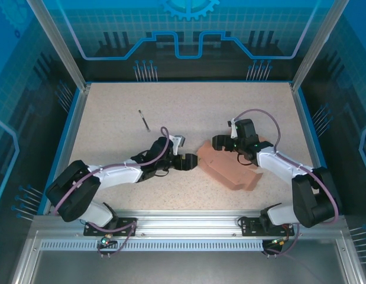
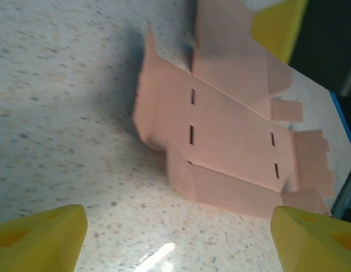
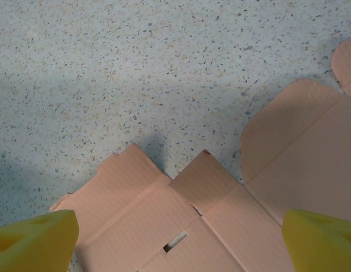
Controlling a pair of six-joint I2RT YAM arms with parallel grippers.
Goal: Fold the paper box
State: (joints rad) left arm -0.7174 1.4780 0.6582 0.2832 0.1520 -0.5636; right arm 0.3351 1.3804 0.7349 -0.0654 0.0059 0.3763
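- Right of centre on the speckled beige tabletop (image 1: 188,106), seen from above, lies the salmon-orange, flat die-cut cardboard paper box (image 1: 230,170). The left gripper (image 1: 191,161) sits at its left edge, the right gripper (image 1: 219,142) over its far edge. A thin dark stick (image 1: 144,120) lies well apart, toward the far left.
- Left wrist view: the left gripper (image 2: 175,243) stands wide open, yellow fingertips (image 2: 39,238) holding nothing, with the slotted paper box (image 2: 232,141) unfolded ahead.
- Right wrist view: the right gripper (image 3: 175,249) gapes wide and empty above the tabbed flaps of the paper box (image 3: 181,221).
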